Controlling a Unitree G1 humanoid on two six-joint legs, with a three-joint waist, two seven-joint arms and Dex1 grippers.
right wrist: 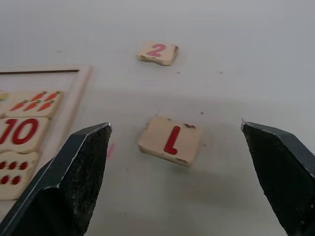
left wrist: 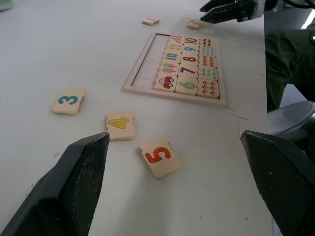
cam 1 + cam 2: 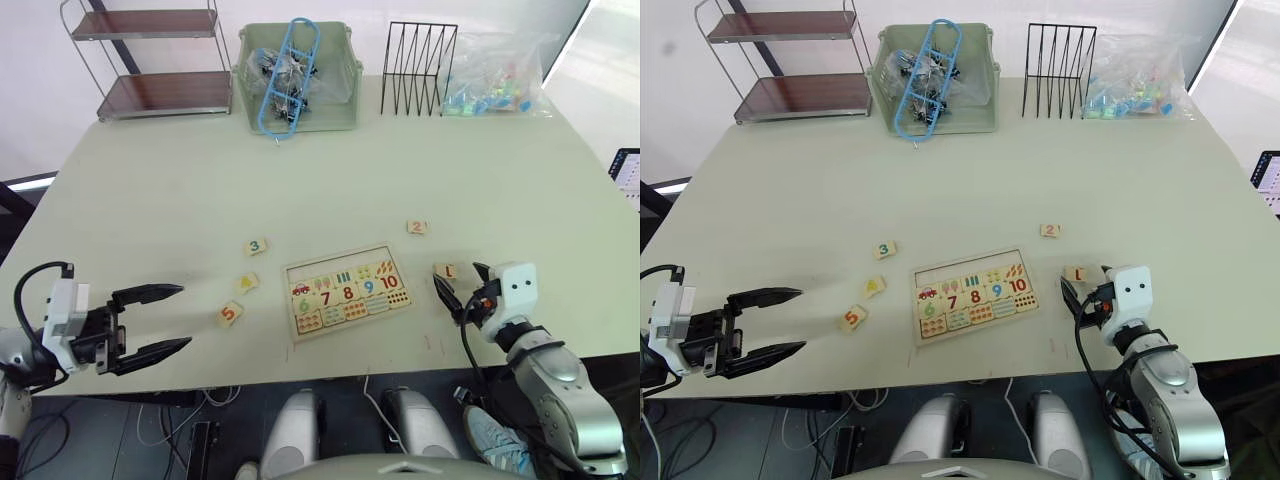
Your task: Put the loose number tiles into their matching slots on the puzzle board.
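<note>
The puzzle board [image 3: 292,300] lies near the table's front edge. Along its far side runs a row of bare slots [image 3: 335,260]. Left of the board lie tile 3 [image 3: 256,246], tile 4 [image 3: 247,283] and tile 5 [image 3: 230,314]. Tile 2 [image 3: 417,227] lies beyond the board's right end, and tile 1 [image 3: 446,271] just right of the board. My right gripper [image 3: 463,284] is open and low at tile 1 [image 1: 170,140], which lies ahead of and between its fingers, untouched. At the front left my left gripper [image 3: 165,320] is open and empty, short of tile 5 [image 2: 158,156].
Along the table's back stand a two-tier metal shelf [image 3: 160,60], a green bin [image 3: 300,118] holding a blue frame, a black wire rack [image 3: 418,68] and a clear bag of coloured pieces [image 3: 495,80]. A dark device [image 3: 626,175] sits off the right edge.
</note>
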